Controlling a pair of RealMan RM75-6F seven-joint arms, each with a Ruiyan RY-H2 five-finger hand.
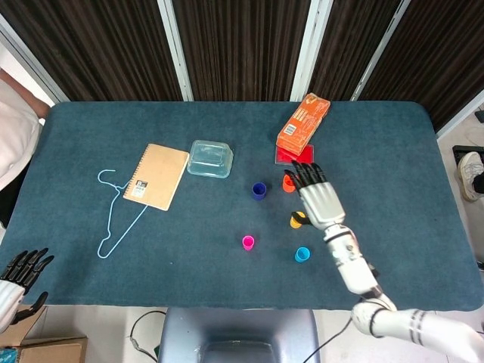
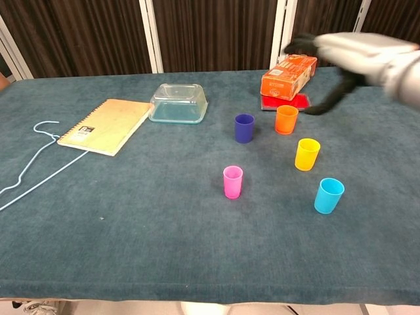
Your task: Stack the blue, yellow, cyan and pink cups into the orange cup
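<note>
Five small cups stand right of the table's centre: blue [image 1: 259,190] [image 2: 244,128], orange [image 1: 286,183] [image 2: 286,119], yellow [image 1: 296,221] [image 2: 306,154], pink [image 1: 248,242] [image 2: 232,182] and cyan [image 1: 302,254] [image 2: 329,195]. All are upright, apart and empty. My right hand [image 1: 318,195] [image 2: 357,56] hangs in the air above the orange and yellow cups, fingers spread, holding nothing. In the head view it hides part of those two cups. In the chest view it is blurred, high at the upper right. My left hand [image 1: 19,271] is off the table's near left corner, fingers extended, holding nothing.
An orange box [image 1: 303,123] [image 2: 289,76] lies on a red flat case [image 1: 295,156] just behind the orange cup. A clear lidded container [image 1: 209,159], a tan spiral notebook [image 1: 156,175] and a light-blue wire hanger [image 1: 117,215] lie to the left.
</note>
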